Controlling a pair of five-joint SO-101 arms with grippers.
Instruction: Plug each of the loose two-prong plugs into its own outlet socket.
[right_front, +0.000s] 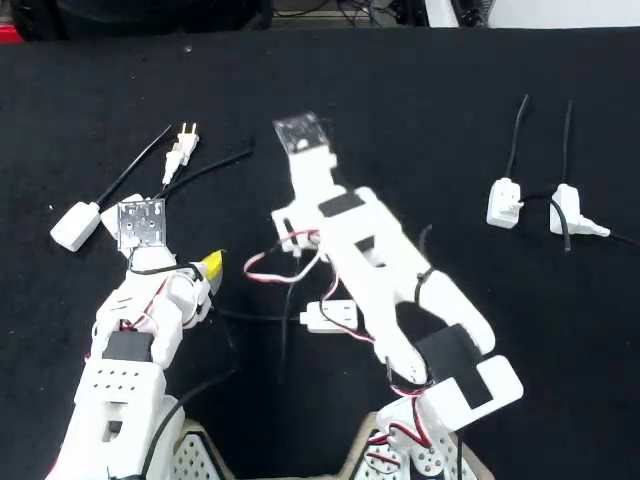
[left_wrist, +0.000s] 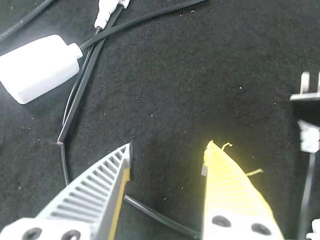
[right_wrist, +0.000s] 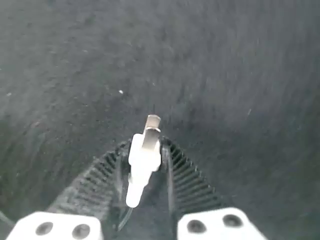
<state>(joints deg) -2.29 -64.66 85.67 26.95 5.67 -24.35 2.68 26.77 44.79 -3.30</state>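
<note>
My right gripper is shut on a white two-prong plug, whose metal prongs stick out past the fingertips over the black mat. From above, this gripper hovers mid-table. That plug's prongs also show in the left wrist view. My left gripper stands open above the mat, with one grey and one yellow finger. Ahead of it lie a white outlet socket and a loose white plug. Another white outlet lies under the right arm.
At the far right, two white outlets lie with black cords leading back. Black cables cross the mat near the left outlet, and one cable runs under the left fingers. Red and white wires hang off the right arm.
</note>
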